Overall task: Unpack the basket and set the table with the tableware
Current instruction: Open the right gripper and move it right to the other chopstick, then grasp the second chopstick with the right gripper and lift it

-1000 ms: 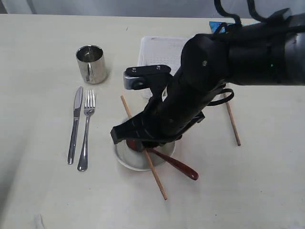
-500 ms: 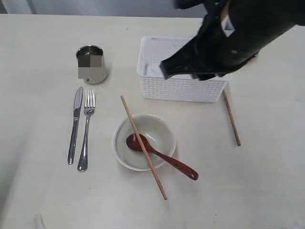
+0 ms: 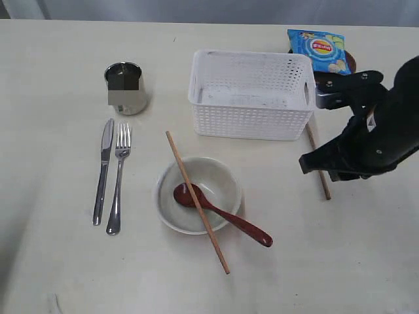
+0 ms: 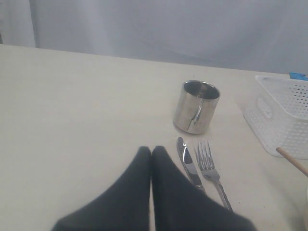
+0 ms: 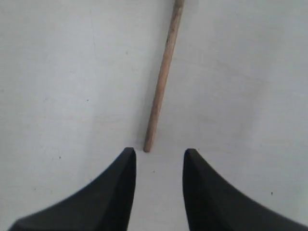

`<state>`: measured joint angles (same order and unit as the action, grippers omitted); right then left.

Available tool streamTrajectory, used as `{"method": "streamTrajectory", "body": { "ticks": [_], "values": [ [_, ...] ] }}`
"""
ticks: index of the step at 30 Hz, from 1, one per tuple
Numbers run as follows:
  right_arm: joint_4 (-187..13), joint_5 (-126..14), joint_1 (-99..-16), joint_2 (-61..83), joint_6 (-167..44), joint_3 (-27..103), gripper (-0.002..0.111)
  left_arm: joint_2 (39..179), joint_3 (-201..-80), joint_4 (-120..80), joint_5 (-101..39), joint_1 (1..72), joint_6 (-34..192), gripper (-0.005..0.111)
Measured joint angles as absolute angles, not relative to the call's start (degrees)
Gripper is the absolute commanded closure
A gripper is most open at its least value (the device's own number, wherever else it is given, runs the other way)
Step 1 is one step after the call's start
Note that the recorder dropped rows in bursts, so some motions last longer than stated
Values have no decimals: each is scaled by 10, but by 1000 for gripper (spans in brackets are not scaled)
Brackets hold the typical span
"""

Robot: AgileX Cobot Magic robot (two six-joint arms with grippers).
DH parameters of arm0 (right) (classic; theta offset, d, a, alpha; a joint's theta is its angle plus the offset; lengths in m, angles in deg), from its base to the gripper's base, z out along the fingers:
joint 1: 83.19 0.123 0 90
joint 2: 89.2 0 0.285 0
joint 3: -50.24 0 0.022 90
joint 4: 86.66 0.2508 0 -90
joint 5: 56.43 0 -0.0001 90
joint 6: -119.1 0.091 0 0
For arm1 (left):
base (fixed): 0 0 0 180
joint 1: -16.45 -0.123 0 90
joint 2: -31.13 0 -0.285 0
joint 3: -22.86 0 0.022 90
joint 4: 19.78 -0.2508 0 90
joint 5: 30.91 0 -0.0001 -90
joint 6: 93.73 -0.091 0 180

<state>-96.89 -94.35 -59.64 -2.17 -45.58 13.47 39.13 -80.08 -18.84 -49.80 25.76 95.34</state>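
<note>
The white basket (image 3: 251, 95) stands empty at the back of the table (image 3: 59, 275). A steel cup (image 3: 126, 87), knife (image 3: 103, 171) and fork (image 3: 119, 178) lie on the left. The pale bowl (image 3: 198, 194) holds the reddish spoon (image 3: 222, 214), with one chopstick (image 3: 196, 199) lying across it. The other chopstick (image 3: 319, 163) lies right of the basket. My right gripper (image 5: 159, 154) hangs open and empty over its end (image 5: 161, 86). My left gripper (image 4: 151, 150) is shut on nothing, well away from the knife (image 4: 188, 166), fork (image 4: 210, 168) and cup (image 4: 196, 107).
A blue chip bag (image 3: 319, 49) lies on a dark plate (image 3: 349, 63) behind the basket's right end. My right arm (image 3: 373, 140) covers the table's right side. The basket's corner (image 4: 281, 115) shows in the left wrist view.
My right arm has swung from over the bowl, past the basket, to the right chopstick. The spoon stays in the bowl.
</note>
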Motion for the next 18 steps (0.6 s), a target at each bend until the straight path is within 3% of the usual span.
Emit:
{"method": "streamTrajectory", "body": {
  "ticks": [8, 15, 18],
  "values": [
    [-940, -940, -635, -176, -493, 213, 75, 391, -801, -188, -498, 258, 953, 107],
    [-915, -923, -635, -211, -509, 216, 75, 391, -801, -188, -498, 258, 953, 107],
    [-914, -923, -635, -213, -511, 217, 84, 391, -801, -188, -498, 258, 953, 107]
  ]
}}
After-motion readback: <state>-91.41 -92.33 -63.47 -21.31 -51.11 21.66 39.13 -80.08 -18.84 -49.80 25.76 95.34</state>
